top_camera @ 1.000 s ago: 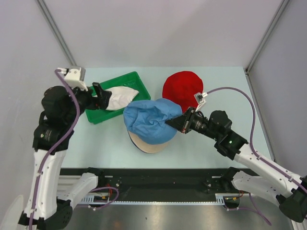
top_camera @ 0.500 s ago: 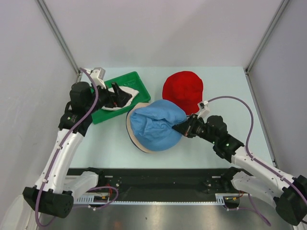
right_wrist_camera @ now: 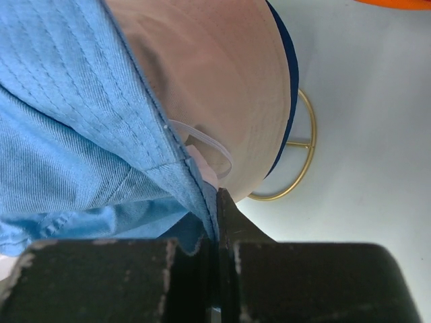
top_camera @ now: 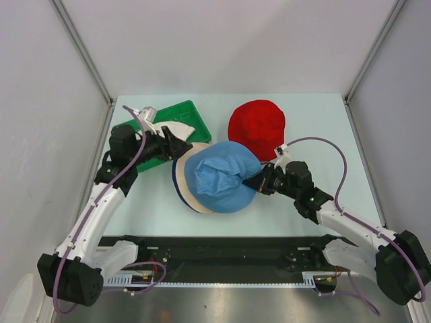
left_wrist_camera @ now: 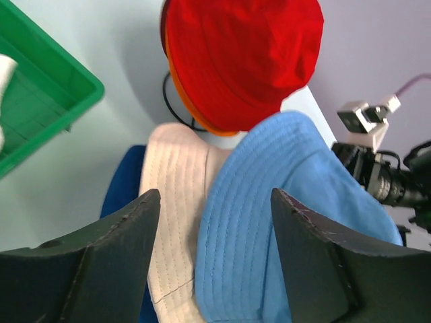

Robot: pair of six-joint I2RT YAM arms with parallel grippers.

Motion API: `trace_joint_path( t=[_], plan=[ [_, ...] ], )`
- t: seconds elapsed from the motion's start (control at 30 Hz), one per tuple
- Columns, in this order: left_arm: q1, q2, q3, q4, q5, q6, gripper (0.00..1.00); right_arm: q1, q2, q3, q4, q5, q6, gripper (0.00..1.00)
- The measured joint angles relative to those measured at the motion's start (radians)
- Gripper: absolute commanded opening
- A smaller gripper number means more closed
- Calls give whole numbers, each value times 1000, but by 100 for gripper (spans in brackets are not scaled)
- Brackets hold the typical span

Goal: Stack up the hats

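The right claw [top_camera: 257, 182] pinches the right brim of the light blue hat [top_camera: 222, 176]. The left claw [top_camera: 177, 145] hangs spread above the beige hat [left_wrist_camera: 176, 182], beside the green tray [top_camera: 194, 114].

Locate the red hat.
Top view: red hat sits far centre-right, right of the green tray, just behind the light blue hat.

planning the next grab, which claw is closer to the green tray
Left. The left claw hangs open just off the green tray's right edge, above the beige hat. The right claw is farther right, shut on the light blue hat.
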Motion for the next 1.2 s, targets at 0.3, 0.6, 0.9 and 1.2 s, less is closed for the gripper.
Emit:
trace_joint_path(
  t=[0.3, 0.6, 0.9, 1.2],
  plan=[
    [0, -12, -145, 106, 119, -95, 62, -3, 35, 0, 34, -8, 0, 0],
    [0, -11, -154, 105, 135, -103, 61, -3, 34, 0, 34, -8, 0, 0],
    [0, 4, -179, 106, 204, -95, 55, -4, 10, 0, 11, 5, -8, 0],
    [5, 4, -189, 136, 293, -103, 37, -4, 10, 0, 3, 20, -14, 0]
  ],
)
